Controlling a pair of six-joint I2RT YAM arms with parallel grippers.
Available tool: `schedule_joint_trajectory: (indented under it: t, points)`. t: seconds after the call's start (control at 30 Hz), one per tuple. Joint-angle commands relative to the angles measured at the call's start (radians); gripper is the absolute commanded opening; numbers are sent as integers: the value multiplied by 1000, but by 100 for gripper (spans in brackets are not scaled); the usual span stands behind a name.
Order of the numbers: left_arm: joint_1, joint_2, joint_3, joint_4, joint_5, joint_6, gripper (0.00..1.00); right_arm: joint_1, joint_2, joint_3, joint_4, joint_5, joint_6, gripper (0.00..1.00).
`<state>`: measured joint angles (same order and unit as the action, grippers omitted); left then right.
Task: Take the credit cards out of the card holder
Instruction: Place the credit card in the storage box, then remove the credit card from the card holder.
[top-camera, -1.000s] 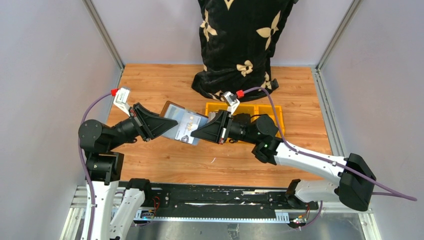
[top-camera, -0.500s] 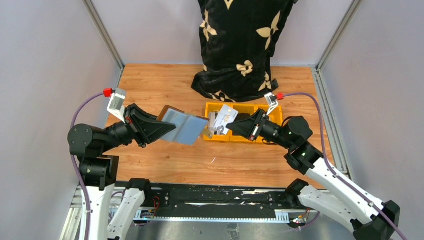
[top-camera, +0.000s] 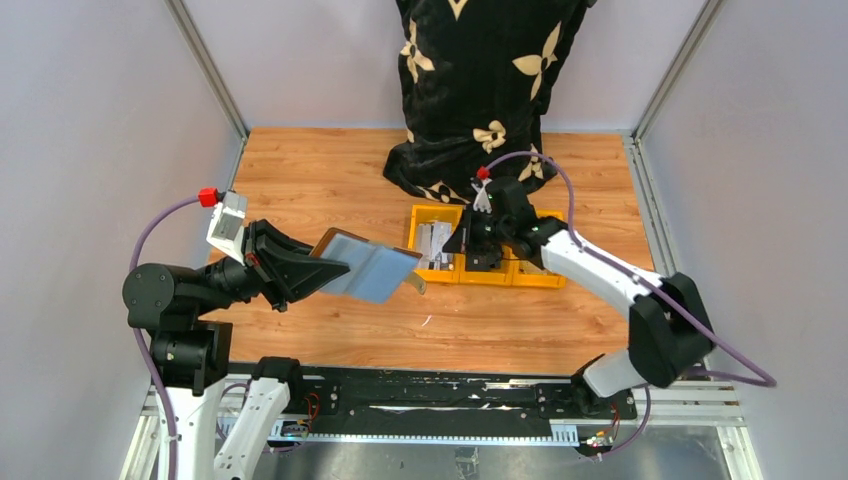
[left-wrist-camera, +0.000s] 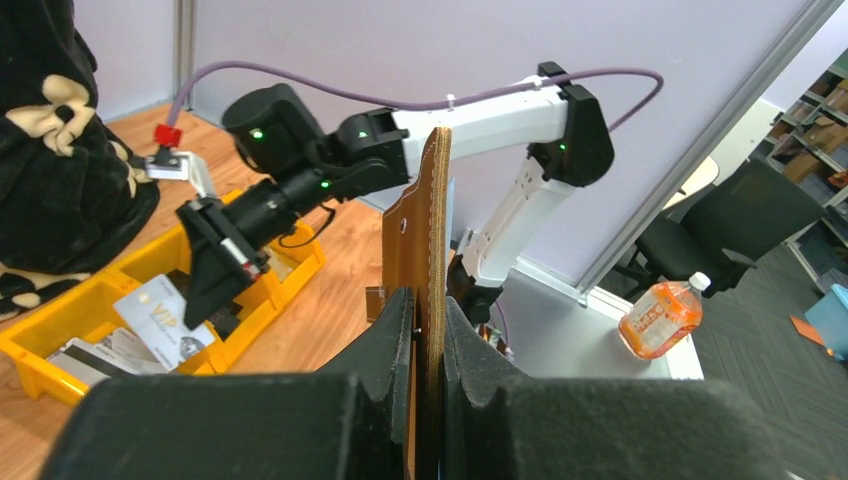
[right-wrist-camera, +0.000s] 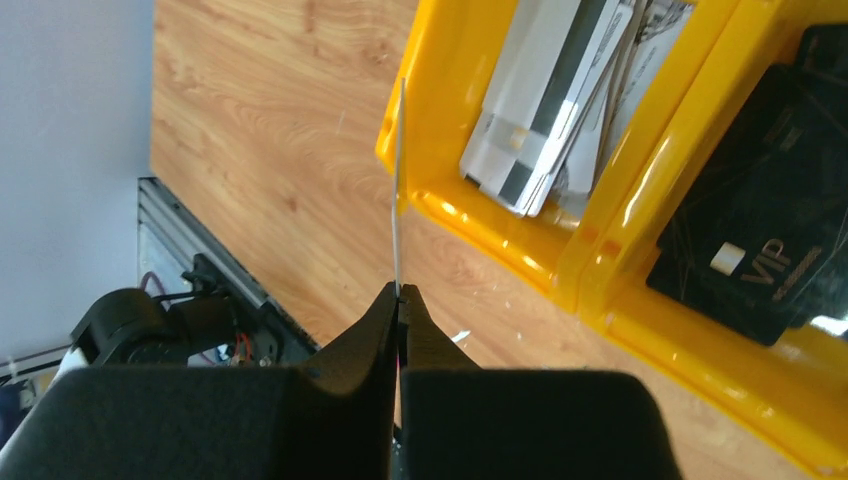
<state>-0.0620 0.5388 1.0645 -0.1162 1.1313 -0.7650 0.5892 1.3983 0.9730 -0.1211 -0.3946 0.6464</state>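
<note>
We're watching the left jaws clenching on one brown flap of the card holder (left-wrist-camera: 420, 215). It's standing straight out ahead of them, spread open and hanging clear above the bench (top-camera: 320, 170), with its shiny grey face turned up.

Across from it, the right jaws are pinching a single credit card (right-wrist-camera: 399, 190) by its short end. They're pressed tight together, with the card on edge and its long axis running directly forward from them.

That's the relation we're reading: the card's far end is crossing the near rim of the yellow bin (right-wrist-camera: 600, 265). The compartment with the pile of cards (right-wrist-camera: 545, 110) is lying just ahead, off to one flat side of the held card. So, by our judgement, the right arm (top-camera: 600, 275) is the nearer one for the drop, needing only a small shift over the rim before letting go.

The holder is sitting well apart from those right jaws, over by the left arm (top-camera: 175, 292). Whether more cards are waiting inside it, we can't tell.
</note>
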Motion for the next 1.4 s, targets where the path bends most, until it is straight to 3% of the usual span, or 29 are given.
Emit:
schedule_joint_trajectory:
  t: [0.0, 0.2, 0.43, 0.67, 0.87, 0.97, 1.07, 1.23, 1.37]
  points:
    - [-4, -14, 22, -19, 19, 19, 0, 25, 128, 125, -92, 67, -81, 0]
    - [-4, -19, 22, -21, 15, 17, 0, 61, 309, 255, -154, 137, -106, 0]
    - [-4, -19, 26, -13, 13, 7, 0, 81, 399, 313, -151, 208, -104, 1]
    - [-4, -16, 25, 28, 15, -47, 0, 102, 367, 338, -157, 294, -96, 34]
    - [-4, -16, 21, 30, 15, -55, 0, 107, 175, 305, -135, 249, -103, 44]
    - [-4, -12, 25, 49, 15, -76, 0, 105, -12, 212, 14, 96, -72, 56]
    - [-5, -10, 18, 80, 12, -115, 0, 104, -191, 39, 384, -130, 51, 75]
    - [-5, -13, -5, 95, 17, -145, 0, 108, -302, -6, 659, -365, 251, 78]
    - [-5, -17, -24, 111, 21, -166, 0, 155, -292, -1, 825, -431, 377, 78]
